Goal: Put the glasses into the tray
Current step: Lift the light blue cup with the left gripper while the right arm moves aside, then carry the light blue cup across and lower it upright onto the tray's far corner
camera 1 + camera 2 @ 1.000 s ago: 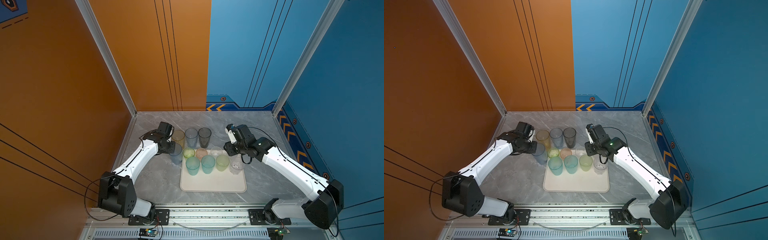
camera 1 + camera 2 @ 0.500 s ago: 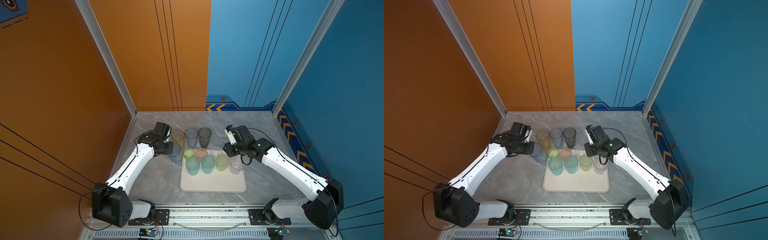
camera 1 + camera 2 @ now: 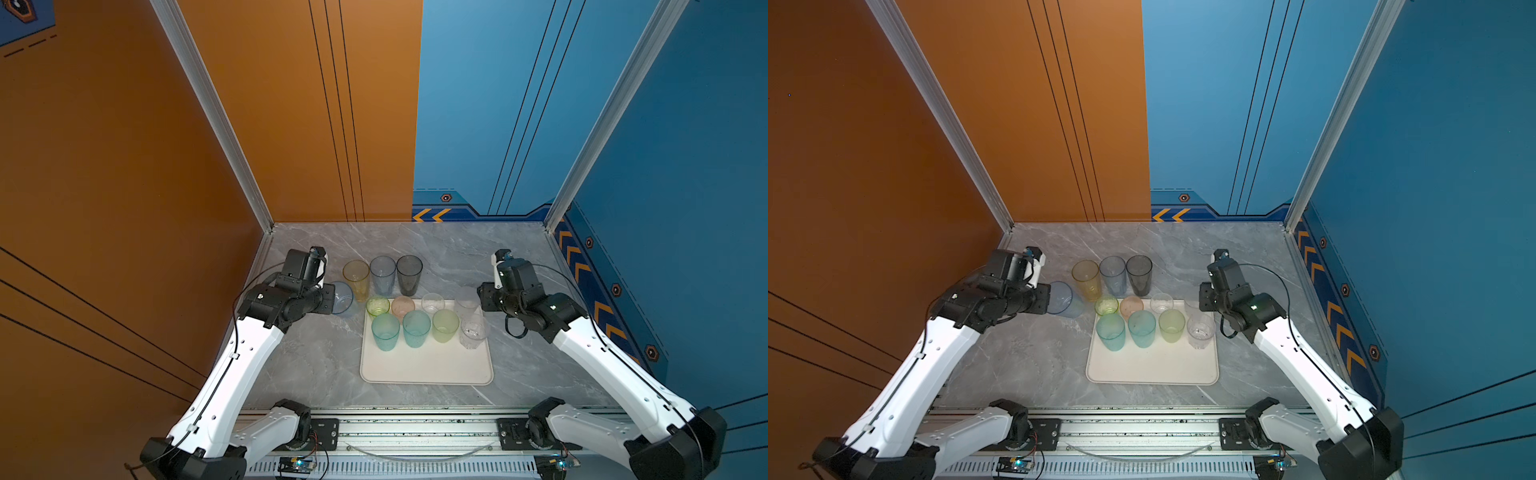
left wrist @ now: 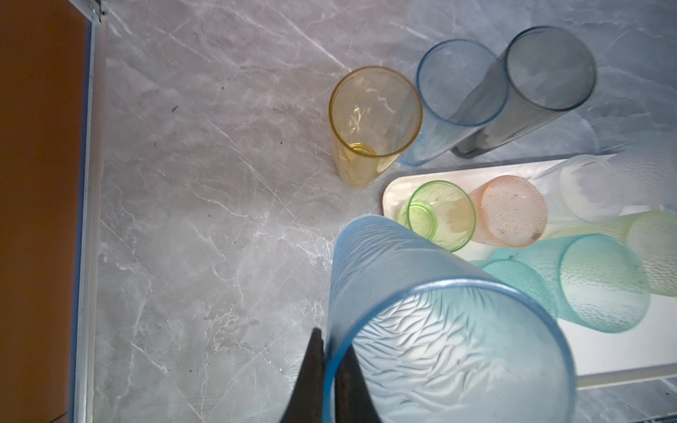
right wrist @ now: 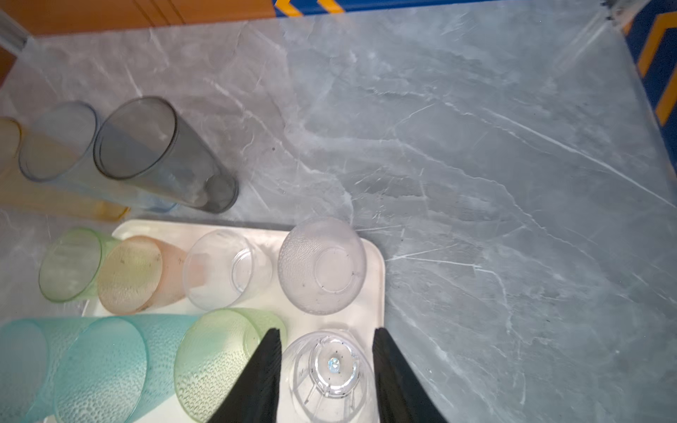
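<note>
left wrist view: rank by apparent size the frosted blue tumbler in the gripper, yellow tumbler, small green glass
1. Frosted blue tumbler, by far the largest, but it sits right at the camera, so that is nearness.
2. Yellow tumbler.
3. Small green glass.

Both top views look steeply down from high at the front onto the whole worktop (image 3: 415, 249); wrist views sit close above the tray (image 5: 377, 263), which all share.
</note>
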